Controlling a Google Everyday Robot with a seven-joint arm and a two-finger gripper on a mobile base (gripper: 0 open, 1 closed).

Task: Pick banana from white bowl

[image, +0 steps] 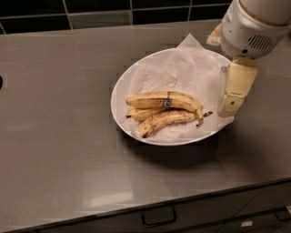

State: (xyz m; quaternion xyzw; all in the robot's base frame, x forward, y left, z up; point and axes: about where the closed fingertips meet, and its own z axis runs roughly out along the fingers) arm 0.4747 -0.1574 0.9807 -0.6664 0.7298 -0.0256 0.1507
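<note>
The banana [150,99] is the long smooth yellow one with a small blue sticker. It lies at the top of a three-banana bunch in the white bowl [117,91], which is lined with crumpled white paper [182,68]. A brown-speckled curved banana [164,119] lies in front of it, and a short stubby one [138,113] sits between them at the left. My gripper [231,103] hangs from the white wrist [252,25] over the bowl's right rim, to the right of the bunch's stem end and above it.
The bowl stands on a grey countertop [59,127]. A black tiled wall [91,9] runs along the back. Drawer fronts with a handle [158,218] lie below the counter's front edge.
</note>
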